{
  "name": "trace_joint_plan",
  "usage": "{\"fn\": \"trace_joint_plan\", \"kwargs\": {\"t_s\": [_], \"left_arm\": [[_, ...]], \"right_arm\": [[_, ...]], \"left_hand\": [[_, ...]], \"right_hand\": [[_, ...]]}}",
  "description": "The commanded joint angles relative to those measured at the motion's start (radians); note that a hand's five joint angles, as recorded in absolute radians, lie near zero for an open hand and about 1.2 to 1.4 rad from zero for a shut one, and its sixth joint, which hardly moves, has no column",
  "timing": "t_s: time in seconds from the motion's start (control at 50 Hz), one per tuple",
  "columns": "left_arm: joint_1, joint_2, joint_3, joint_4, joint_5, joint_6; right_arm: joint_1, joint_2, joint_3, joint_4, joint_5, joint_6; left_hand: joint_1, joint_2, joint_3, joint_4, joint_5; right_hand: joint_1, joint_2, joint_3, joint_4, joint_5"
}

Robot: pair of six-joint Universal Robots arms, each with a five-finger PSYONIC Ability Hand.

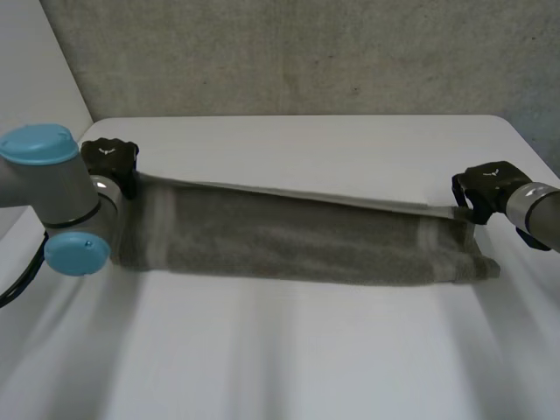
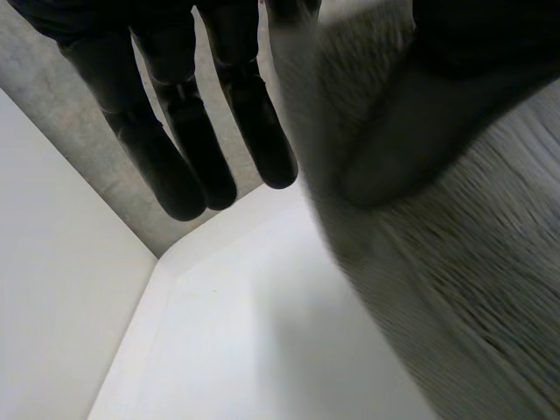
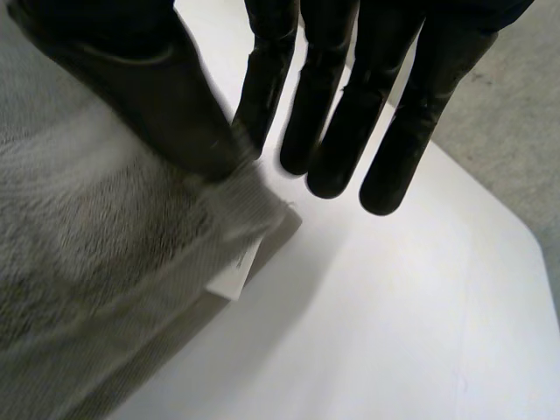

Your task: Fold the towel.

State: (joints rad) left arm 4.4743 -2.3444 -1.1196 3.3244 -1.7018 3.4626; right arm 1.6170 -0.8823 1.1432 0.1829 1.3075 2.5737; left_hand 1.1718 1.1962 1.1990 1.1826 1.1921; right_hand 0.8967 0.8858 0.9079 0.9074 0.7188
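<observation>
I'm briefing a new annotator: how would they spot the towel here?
On the white table, look between the left hand and the right hand, each pinching a corner. The towel is the long cloth stretched between them: grey and fuzzy against white tabletop and black hands, paler stripes near each end.

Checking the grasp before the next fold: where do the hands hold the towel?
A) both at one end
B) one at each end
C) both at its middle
B: the left hand pinches one end of the towel, the right hand the opposite end.
</observation>
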Motion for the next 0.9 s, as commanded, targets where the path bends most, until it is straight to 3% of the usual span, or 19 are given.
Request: {"fn": "trace_joint_plan", "kwargs": {"t_s": [0.02,0.24,0.34,0.6,0.76,0.9], "left_arm": [[-0.01,-0.038,0.023,0.012,-0.001,0.001],[-0.033,-0.007,0.01,0.009,-0.004,0.0],[-0.035,0.089,-0.086,0.004,0.011,-0.007],[-0.043,0.244,-0.313,0.015,0.06,-0.007],[-0.043,0.284,-0.39,0.023,0.082,-0.011],[-0.043,0.289,-0.425,0.086,0.082,-0.011]], "right_arm": [[0.023,0.019,0.0,-0.077,0.053,0.002],[0.04,-0.014,0.044,-0.125,0.095,0.029],[0.029,-0.185,0.16,-0.167,0.093,0.037],[0.024,-0.435,0.306,-0.183,0.085,0.051],[0.024,-0.461,0.407,-0.01,0.07,0.039],[0.02,-0.446,0.57,-0.056,0.009,-0.02]], "left_hand": [[-0.997,-1.022,-1.024,-1.008,-1.192],[-0.997,-1.022,-1.024,-1.008,-1.192],[-0.996,-1.021,-1.024,-1.007,-1.191],[-0.996,-1.021,-1.024,-1.007,-1.191],[-0.993,-1.018,-1.021,-1.004,-1.188],[-0.993,-1.018,-1.021,-1.004,-1.188]], "right_hand": [[-0.722,-0.711,-0.733,-0.733,-0.719],[-0.722,-0.711,-0.733,-0.733,-0.719],[-0.722,-0.711,-0.733,-0.733,-0.719],[-0.722,-0.711,-0.733,-0.733,-0.719],[-0.722,-0.711,-0.733,-0.733,-0.719],[-0.633,-0.622,-0.644,-0.643,-0.629]]}}
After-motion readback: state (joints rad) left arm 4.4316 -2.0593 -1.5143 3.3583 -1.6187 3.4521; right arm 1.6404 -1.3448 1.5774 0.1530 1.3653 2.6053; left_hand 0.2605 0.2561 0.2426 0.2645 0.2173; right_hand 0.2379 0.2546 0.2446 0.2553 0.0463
